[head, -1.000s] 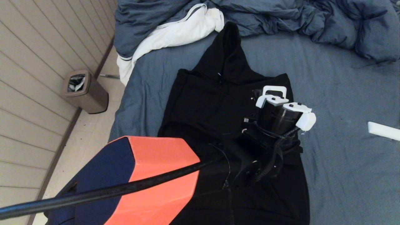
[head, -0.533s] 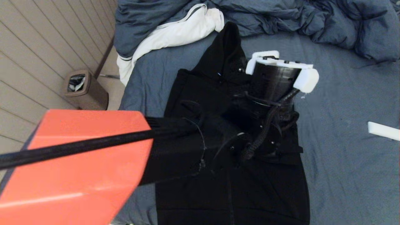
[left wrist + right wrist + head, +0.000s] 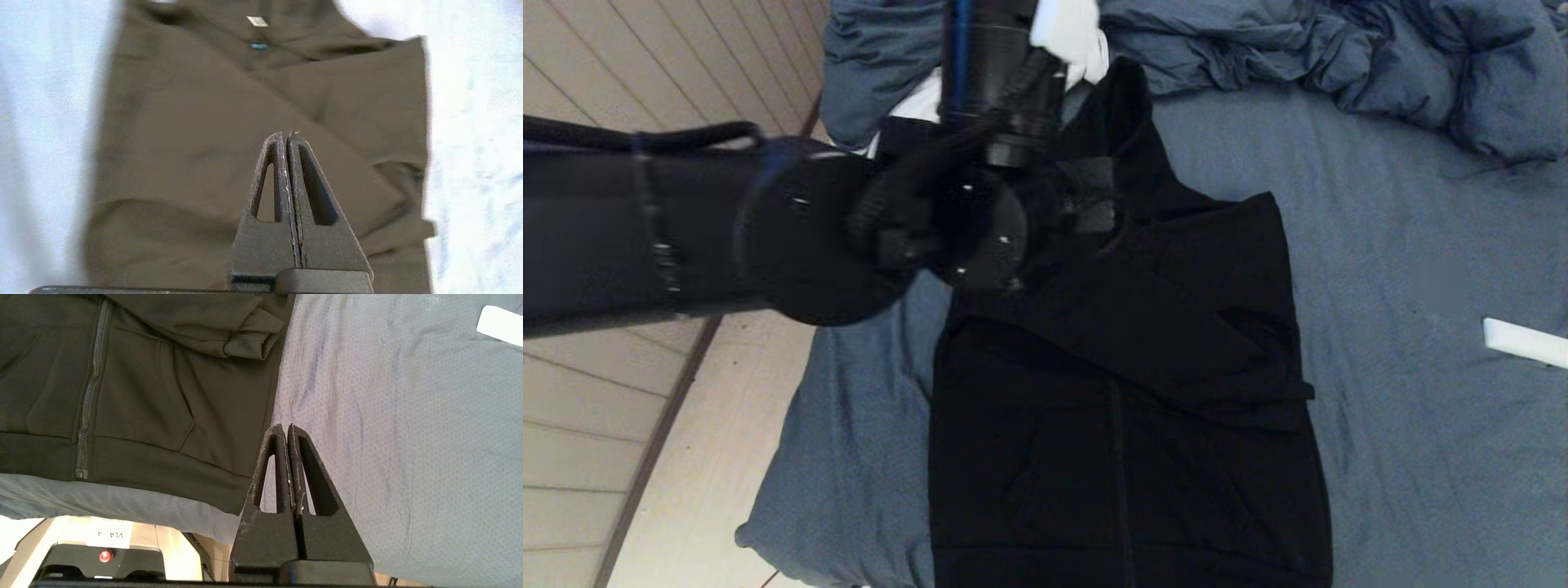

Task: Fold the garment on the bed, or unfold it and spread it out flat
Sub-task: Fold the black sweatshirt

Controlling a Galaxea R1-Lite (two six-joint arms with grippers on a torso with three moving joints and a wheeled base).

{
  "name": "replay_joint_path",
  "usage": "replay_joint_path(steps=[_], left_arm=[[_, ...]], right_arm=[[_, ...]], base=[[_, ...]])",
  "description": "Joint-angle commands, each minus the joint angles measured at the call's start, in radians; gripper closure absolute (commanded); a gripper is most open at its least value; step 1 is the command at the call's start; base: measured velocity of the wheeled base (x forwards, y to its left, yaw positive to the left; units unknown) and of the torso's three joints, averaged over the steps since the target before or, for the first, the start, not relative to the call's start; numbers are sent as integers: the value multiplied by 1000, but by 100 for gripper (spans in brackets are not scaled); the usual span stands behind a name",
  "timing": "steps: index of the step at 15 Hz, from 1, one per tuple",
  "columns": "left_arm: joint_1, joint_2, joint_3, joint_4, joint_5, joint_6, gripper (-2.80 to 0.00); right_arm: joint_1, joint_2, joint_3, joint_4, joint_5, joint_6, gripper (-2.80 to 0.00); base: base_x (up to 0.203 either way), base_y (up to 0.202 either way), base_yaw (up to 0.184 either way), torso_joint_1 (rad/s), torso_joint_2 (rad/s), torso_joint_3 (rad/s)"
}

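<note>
The hoodie (image 3: 1127,392) is soft matt black cloth, almost lightless, with a ribbed hem and a toothed zipper (image 3: 90,386) that has a dull sheen. The bed sheet (image 3: 400,428) under it is blue-grey fabric, finely textured in a tiny honeycomb weave and lightly creased. The duvet (image 3: 1339,49) is puffy, rumpled blue-grey cloth with smooth white lining. The left gripper (image 3: 287,136) and right gripper (image 3: 285,428) look like rough, grainy black plastic, scuffed pale along the edges. The left arm (image 3: 792,237) is smooth black casing with a slight gloss. The wall (image 3: 621,73) is pale, matt panelling.
</note>
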Motion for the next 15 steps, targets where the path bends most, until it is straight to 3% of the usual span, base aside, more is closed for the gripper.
replay_joint_path(steps=[1, 5, 8, 12, 15], left_arm=[[84, -197, 164, 15, -28, -15, 0], [265, -465, 481, 20, -201, -60, 0], [360, -638, 680, 19, -268, -70, 0], [401, -802, 885, 26, -298, -55, 0], [406, -884, 1060, 19, -255, -47, 0]], right_arm=[[0, 1, 0, 0, 0, -1, 0], [0, 1, 0, 0, 0, -2, 0], [0, 1, 0, 0, 0, -1, 0], [0, 1, 0, 0, 0, -1, 0], [0, 1, 0, 0, 0, -1, 0]], base=[[0, 0, 0, 0, 0, 0], [0, 0, 0, 0, 0, 0], [0, 0, 0, 0, 0, 0], [0, 0, 0, 0, 0, 0], [0, 0, 0, 0, 0, 0]])
